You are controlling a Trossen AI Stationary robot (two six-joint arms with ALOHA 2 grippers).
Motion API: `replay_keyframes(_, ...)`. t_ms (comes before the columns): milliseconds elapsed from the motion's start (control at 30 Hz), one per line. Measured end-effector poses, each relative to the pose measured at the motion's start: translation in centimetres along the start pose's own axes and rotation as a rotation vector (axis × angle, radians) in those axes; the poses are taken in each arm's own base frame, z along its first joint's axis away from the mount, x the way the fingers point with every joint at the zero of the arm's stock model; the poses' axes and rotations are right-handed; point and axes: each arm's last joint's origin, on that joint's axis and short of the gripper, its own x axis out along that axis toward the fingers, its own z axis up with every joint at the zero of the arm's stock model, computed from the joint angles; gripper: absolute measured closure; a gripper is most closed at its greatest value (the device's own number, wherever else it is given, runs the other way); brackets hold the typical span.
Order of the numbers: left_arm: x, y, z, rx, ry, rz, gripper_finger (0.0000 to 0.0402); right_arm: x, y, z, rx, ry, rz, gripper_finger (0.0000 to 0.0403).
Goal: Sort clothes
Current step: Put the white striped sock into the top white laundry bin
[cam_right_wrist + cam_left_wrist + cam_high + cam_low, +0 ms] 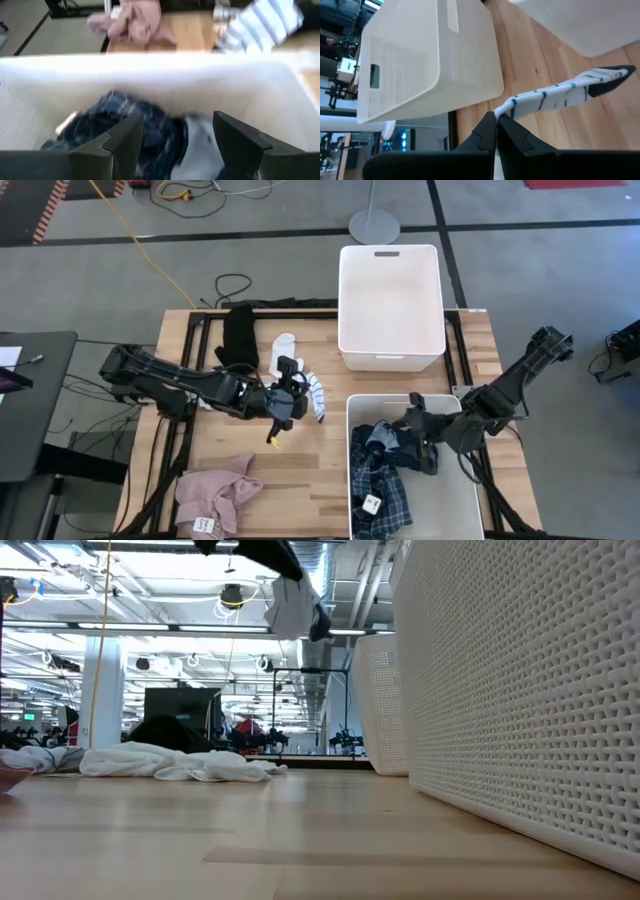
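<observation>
on the left side of the light wooden slatted table (300, 470), a crumpled pink soft garment (215, 495) lies near the front edge, well behind and to the outer side of the left gripper (290, 402). a black cloth piece (238, 337) lies flat toward the far edge, well apart from that gripper, and a white sock (283, 346) lies just beside the black piece, nearer the gripper.

the left gripper hangs above the middle of the table with its fingers (487, 132) clenched on the cuff of a white sock with blue stripes and a dark toe (560, 94). the sock trails away from the fingertips, lifted off the wood; in the low view it dangles high above the table (295, 600).

ahead of the left gripper and toward the far edge stands an empty white plastic rectangular bin (390, 305). a second white plastic bin (470, 500) stands at the front on the right side. inside it a blue plaid shirt (385, 490) lies bunched together with a dark navy piece (395, 445), directly beneath and just in front of the right gripper (415, 430).

the right gripper hovers over that near bin with its two fingers (125, 137) spread apart and nothing between them; the plaid cloth (135, 122) shows below the gap, not gripped.
</observation>
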Motion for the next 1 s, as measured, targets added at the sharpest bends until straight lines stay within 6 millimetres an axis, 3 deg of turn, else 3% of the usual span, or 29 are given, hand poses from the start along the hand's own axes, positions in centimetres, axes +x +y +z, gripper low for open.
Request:
replay_keyframes(367, -1.4, 1.5, 1.4, -0.023, -0.054, 0.016, 0.0401, 0.3, 0.6, 1.8, -0.170, -0.195, -0.065, 0.0147)
replay_keyframes(767, -3.2, 4.0, 3.0, -0.047, -0.128, 0.055, 0.0401, 4.7, 0.3, 2.3, -0.261, -0.197, -0.223, 0.0147)
replay_keyframes(1000, -3.8, 4.8, 3.4, -0.055, -0.150, 0.067, 0.0401, 5.6, 0.3, 2.7, -0.303, -0.231, -0.311, 0.0147)
